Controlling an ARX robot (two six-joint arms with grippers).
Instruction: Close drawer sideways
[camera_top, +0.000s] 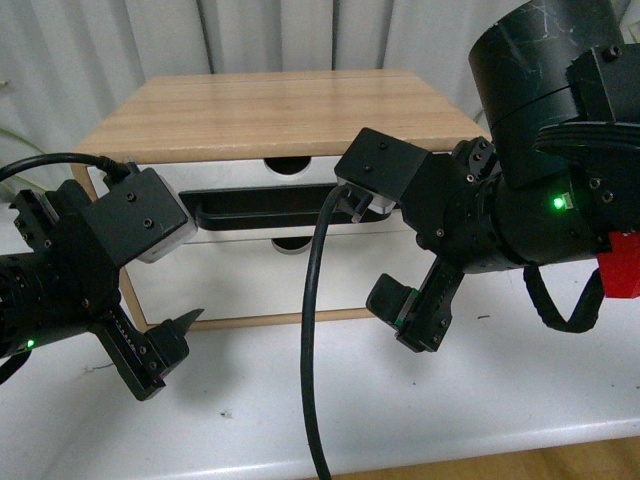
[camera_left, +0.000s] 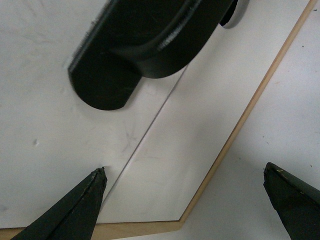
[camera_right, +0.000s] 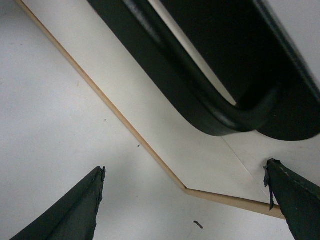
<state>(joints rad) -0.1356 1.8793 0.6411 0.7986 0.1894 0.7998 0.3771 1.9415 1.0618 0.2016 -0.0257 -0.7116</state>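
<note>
Drawer (camera_top: 228, 176) in upper slot of wood-topped cabinet (camera_top: 280, 110), centre of front view: white front, black bar handle (camera_top: 255, 207), half-round notch (camera_top: 287, 165) at 12 o'clock of handle. Cannot tell how far out it sits. Plain lower drawer front (camera_top: 250, 285) below.

Left gripper (camera_top: 170, 345) at 8 o'clock of handle, over white table (camera_top: 420, 410), fingers spread wide, nothing between. Right gripper (camera_top: 415, 318) at 4 o'clock of handle, fingers likewise apart and empty. Black cable (camera_top: 310, 340) hangs between arms.
</note>
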